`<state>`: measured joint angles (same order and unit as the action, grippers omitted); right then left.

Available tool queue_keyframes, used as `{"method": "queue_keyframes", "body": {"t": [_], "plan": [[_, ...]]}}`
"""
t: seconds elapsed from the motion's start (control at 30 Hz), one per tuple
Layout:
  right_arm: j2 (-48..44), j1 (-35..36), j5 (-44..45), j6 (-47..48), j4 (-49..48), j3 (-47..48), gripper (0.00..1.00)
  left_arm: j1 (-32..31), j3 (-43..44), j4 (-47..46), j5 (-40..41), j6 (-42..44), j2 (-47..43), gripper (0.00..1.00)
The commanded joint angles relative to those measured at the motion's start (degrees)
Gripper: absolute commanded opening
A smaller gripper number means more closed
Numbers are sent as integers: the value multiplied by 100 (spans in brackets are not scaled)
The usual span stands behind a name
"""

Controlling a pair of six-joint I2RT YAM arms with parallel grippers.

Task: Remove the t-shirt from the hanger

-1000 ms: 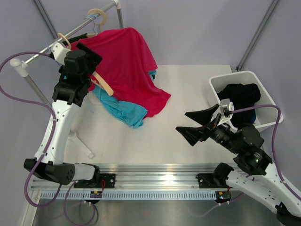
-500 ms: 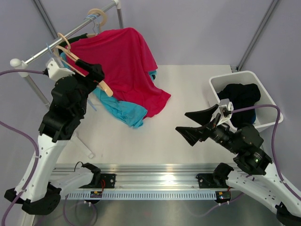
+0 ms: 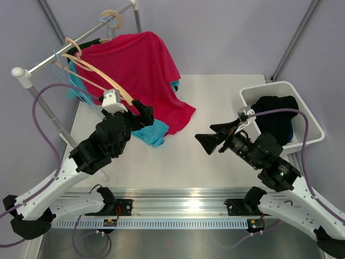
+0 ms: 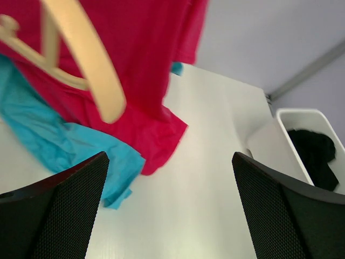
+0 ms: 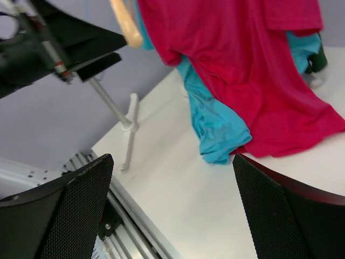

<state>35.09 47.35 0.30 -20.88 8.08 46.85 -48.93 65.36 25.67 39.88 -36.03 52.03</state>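
A red t-shirt hangs draped from the rack's rail, its hem resting on the table over a cyan t-shirt. A wooden hanger hooks on the rail, its long arm bare in front of the red cloth; I cannot tell whether its far arm is inside the shirt. My left gripper hovers open just below the hanger's tip, holding nothing. In the left wrist view the hanger sits above the open gripper. My right gripper is open over the table's middle, facing the shirts.
A white bin with a black garment stands at the right. The rack's rail carries a second wooden hanger. The rack's post and foot stand at the table's left edge.
My left arm has dropped and swung right, along the hanger to its tip, staying open. The hanger now hangs free with its arm bare. My right gripper has turned slightly left.
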Motion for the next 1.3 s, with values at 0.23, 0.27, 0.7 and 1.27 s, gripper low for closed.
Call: {"method": "queue_keyframes", "body": {"t": [0.23,0.27,0.7,1.27], "plan": [[858,2,2623,-793,1466,745,99,-1137,-963,-2294,-1568,1810,202,99],[894,2,2677,-986,1608,816,99,-1154,-1034,-2399,-1797,1915,185,99],[1052,2,2784,-1454,1742,281,100,-1154,-2633,-3402,-2829,2417,-632,99],[578,11,2677,-1049,1038,-308,99,-1154,-3091,-3112,-2406,2311,-1635,99]]}}
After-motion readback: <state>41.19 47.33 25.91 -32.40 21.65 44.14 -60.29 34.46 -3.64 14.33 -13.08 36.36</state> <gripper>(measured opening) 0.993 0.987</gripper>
